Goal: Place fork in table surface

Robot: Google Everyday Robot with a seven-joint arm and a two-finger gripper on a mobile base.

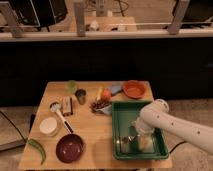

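My gripper [128,143] reaches down from the white arm [165,120] into the middle of the green tray [125,107], which sits on the right side of the wooden table [95,127]. A small grey metallic shape lies in the tray right at the gripper. I cannot tell if it is the fork, or if the gripper holds it. No fork shows on the bare table surface.
On the table are an orange bowl [133,89], a green cup [72,85], a metal cup [81,96], an orange fruit [106,94], red chillies [99,105], a ladle [61,115], a white bowl [50,126], a maroon bowl [70,148] and a green pepper [37,149].
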